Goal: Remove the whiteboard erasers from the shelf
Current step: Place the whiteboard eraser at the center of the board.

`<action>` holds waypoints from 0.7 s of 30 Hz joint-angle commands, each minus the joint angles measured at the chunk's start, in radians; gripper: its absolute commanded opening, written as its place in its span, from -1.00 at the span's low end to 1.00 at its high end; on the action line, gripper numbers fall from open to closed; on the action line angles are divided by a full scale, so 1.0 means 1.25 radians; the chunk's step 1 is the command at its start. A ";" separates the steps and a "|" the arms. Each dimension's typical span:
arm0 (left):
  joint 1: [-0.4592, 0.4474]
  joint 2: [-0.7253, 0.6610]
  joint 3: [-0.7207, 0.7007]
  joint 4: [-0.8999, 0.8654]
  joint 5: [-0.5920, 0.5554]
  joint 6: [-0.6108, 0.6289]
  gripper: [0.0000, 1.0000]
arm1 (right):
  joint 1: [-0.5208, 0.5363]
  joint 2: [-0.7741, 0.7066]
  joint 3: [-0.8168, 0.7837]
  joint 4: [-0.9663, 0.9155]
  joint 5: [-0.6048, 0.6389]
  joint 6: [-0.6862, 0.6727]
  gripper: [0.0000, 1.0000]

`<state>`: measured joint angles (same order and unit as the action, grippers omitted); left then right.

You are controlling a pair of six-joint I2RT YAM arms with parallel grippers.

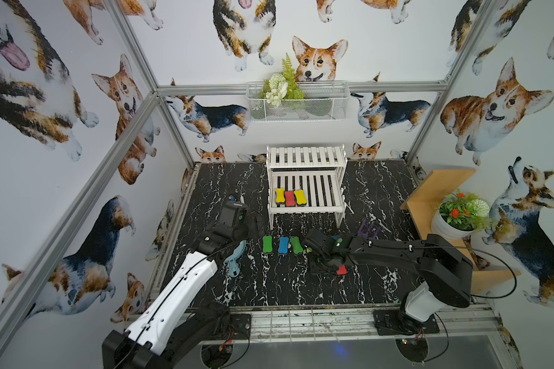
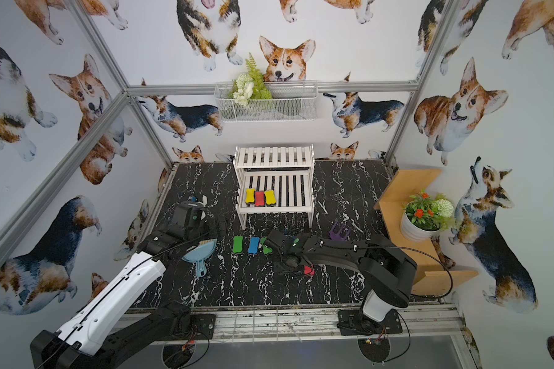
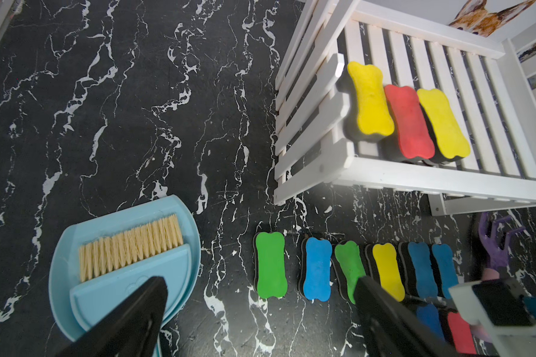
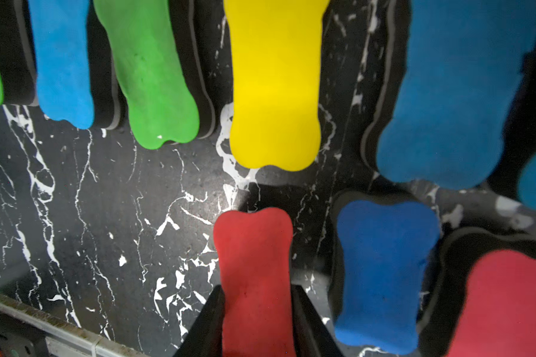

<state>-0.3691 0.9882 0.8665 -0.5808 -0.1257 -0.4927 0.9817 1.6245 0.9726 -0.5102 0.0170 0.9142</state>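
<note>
- The right gripper [image 4: 257,292] is clamped across the waist of a red eraser [image 1: 342,270]. It sits low over the black table [image 1: 269,287], lower centre of a top view and a little right.
- Just above it in the frame, a row of loose erasers [image 1: 283,245] lies flat on the table, off the shelf. The wrist views show more beneath the right arm.
- The left gripper [image 3: 260,281] hangs with its jaws spread wide and nothing between them. It is left of centre, between a blue dustpan [image 3: 62,262] and that row.
- Farther up the frame stands the shelf [image 1: 304,209]. It holds three erasers [image 1: 289,198], yellow, red and yellow, touching side by side at the left end of its lower tier.
- Their long axes run up the frame, from front rail toward the back, so a grip would close across them from the sides.
- They lie up and to the right of the left gripper. I judge that arm the nearer one, and it is free, while the right arm has its load to set down first.
</note>
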 commanded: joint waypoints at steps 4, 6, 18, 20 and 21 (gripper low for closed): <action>0.002 -0.007 0.002 0.000 0.004 0.004 0.99 | -0.003 0.033 0.021 -0.013 0.017 -0.021 -0.30; 0.002 -0.008 0.001 0.000 0.003 0.004 0.99 | -0.010 0.037 0.021 -0.013 0.024 -0.023 -0.30; 0.001 -0.013 -0.010 0.000 0.011 0.000 0.99 | -0.038 0.049 0.019 -0.013 0.040 -0.027 -0.20; 0.002 -0.012 -0.011 0.000 0.015 0.001 0.99 | -0.038 0.051 0.024 -0.015 0.038 -0.030 -0.11; 0.002 -0.012 -0.011 0.000 0.014 0.001 0.99 | -0.037 0.050 0.028 -0.018 0.039 -0.031 -0.06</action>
<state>-0.3679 0.9749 0.8551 -0.5842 -0.1223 -0.4934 0.9352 1.6848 1.0016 -0.4904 0.0532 0.8803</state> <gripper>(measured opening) 0.995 0.459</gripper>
